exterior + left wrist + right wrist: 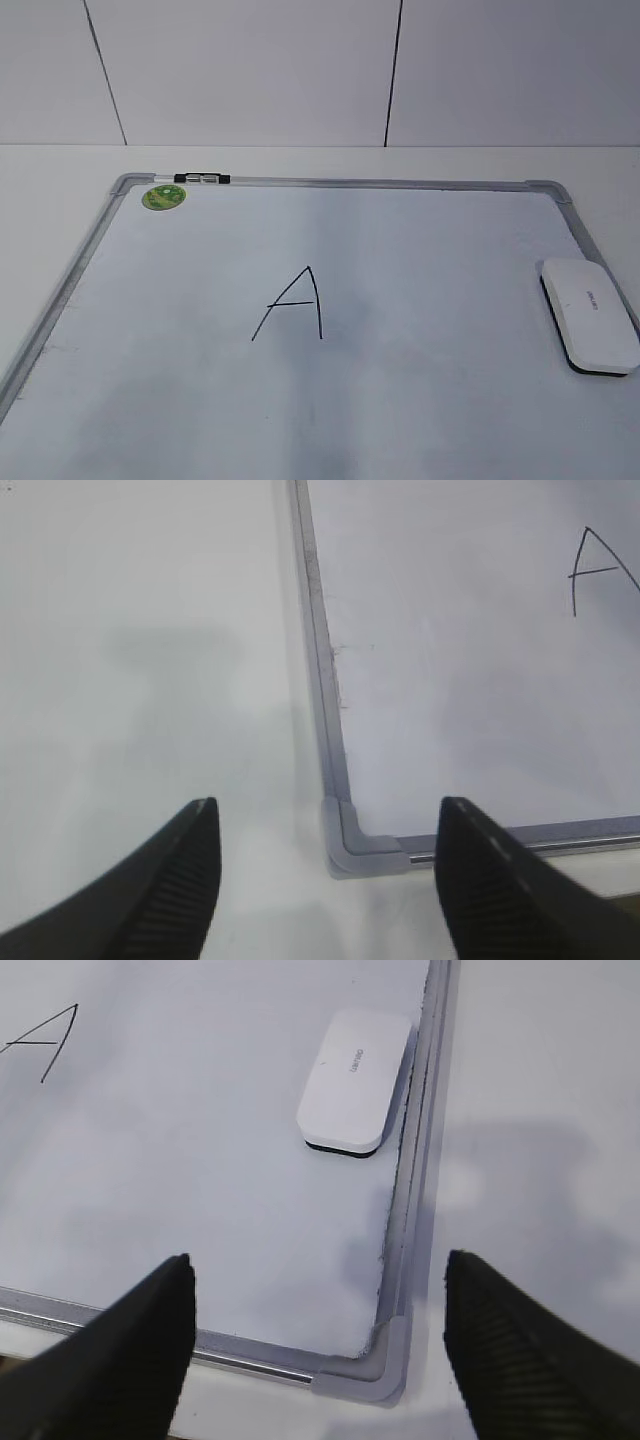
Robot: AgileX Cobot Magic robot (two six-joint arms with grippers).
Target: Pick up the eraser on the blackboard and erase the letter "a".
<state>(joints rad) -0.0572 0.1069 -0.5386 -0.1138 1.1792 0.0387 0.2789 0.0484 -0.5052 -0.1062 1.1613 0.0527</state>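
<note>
The white eraser (590, 313) lies flat on the blackboard (450, 300) against its right frame, and also shows in the right wrist view (355, 1080). A tall capital "A" (293, 302) is drawn mid-board. No lowercase "a" shows in any view. My left gripper (330, 805) is open and empty above the board's near left corner (345, 845). My right gripper (319, 1257) is open and empty above the near right corner (385, 1365), short of the eraser. Neither gripper shows in the exterior view.
A round green sticker (164, 197) sits in the far left corner. A small black-and-white clip (200, 178) lies on the far frame. The board rests on a white table (150, 630) with a white panelled wall behind.
</note>
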